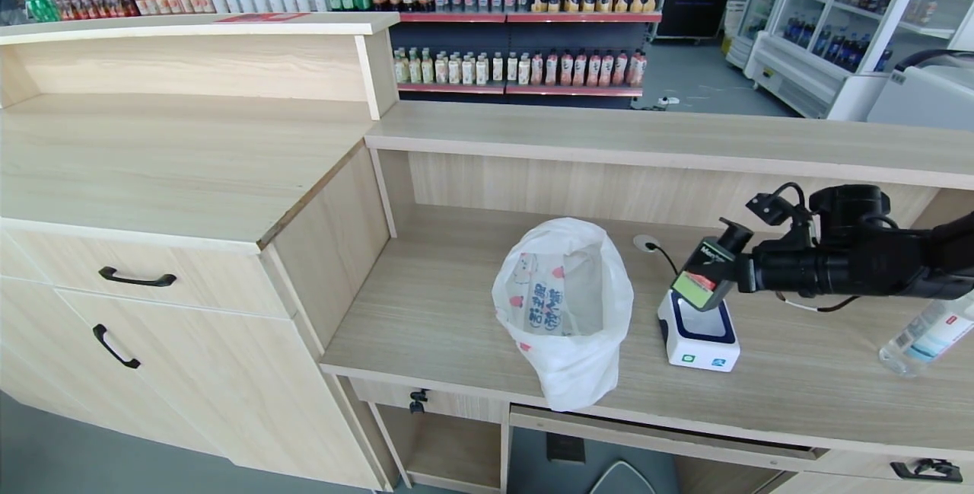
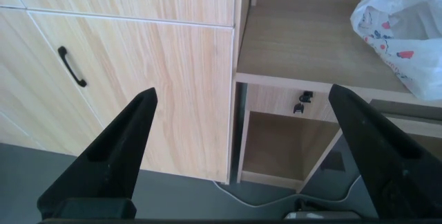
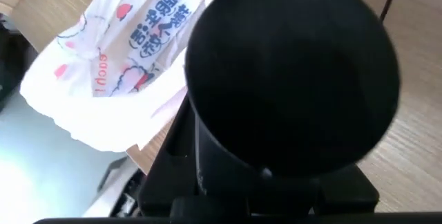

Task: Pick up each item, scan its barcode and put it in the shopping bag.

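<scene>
The right hand (image 1: 730, 269), pinching a small dark container (image 1: 701, 279), hangs just above the scanner (image 1: 698, 336), with the shopping bag (image 1: 563, 311) just left of that scanner.

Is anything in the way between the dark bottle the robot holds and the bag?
Nothing visible. The right gripper holds the dark bottle over the scanner; the open bag stands beside the scanner on the counter, with bare wood between.

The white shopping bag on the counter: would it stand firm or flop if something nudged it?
Probably floppy: the shopping bag is thin, crinkled film, sagging at its open mouth. Likely very light, so a nudge could slide it along the smooth counter or collapse it. It seems to overhang the front edge, so it might tip off.
</scene>
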